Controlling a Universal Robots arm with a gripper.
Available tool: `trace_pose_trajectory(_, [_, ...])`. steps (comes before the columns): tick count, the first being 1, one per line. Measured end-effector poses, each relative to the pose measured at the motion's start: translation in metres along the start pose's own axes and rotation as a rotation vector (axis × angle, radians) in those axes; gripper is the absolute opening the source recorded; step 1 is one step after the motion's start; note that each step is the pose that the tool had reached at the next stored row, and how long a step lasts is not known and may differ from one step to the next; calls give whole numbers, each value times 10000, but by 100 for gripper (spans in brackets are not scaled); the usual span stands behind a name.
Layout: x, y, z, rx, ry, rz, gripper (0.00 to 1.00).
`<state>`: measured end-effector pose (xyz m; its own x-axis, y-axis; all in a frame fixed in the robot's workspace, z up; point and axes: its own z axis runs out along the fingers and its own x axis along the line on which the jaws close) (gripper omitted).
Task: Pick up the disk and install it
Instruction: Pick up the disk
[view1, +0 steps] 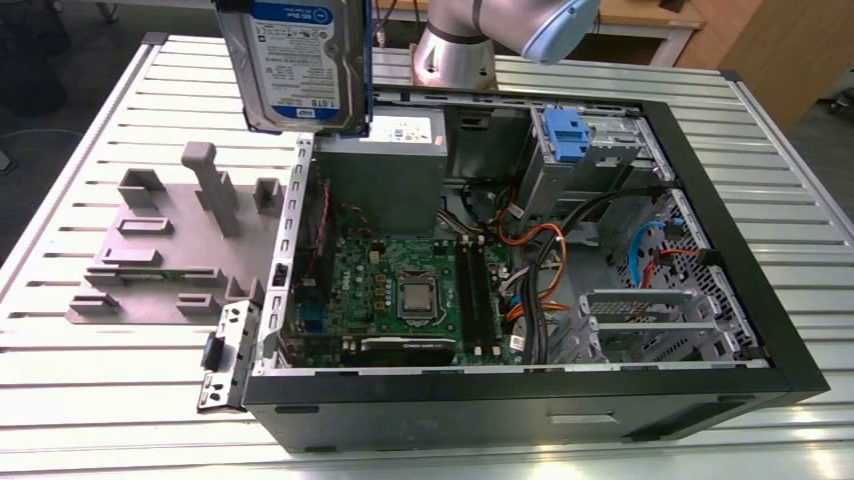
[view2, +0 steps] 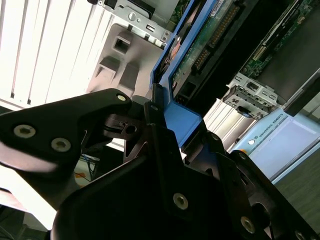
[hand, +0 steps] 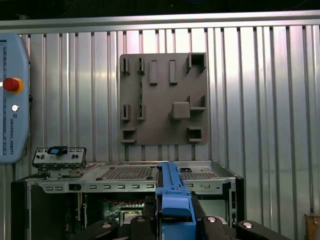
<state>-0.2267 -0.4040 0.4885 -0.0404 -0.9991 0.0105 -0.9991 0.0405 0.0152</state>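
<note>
The disk (view1: 300, 65) hangs upright in the air with its blue-and-white label facing the exterior view, above the edge of the open computer case (view1: 694, 200) on the exterior view's left, and it touches nothing below it. In both wrist views the gripper (view2: 177, 120) has its black jaws clamped on the blue carrier rail of the disk. The grey fixture plate (view1: 160, 260) lies on the slatted table (view1: 107, 400) just beside the case.

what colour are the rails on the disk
Blue; the rails on the disk show best in the second wrist view.
</note>
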Motion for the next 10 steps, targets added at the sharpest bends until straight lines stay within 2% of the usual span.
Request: trace_pose_trajectory(10, [90, -6, 12, 1, -1, 0, 37])
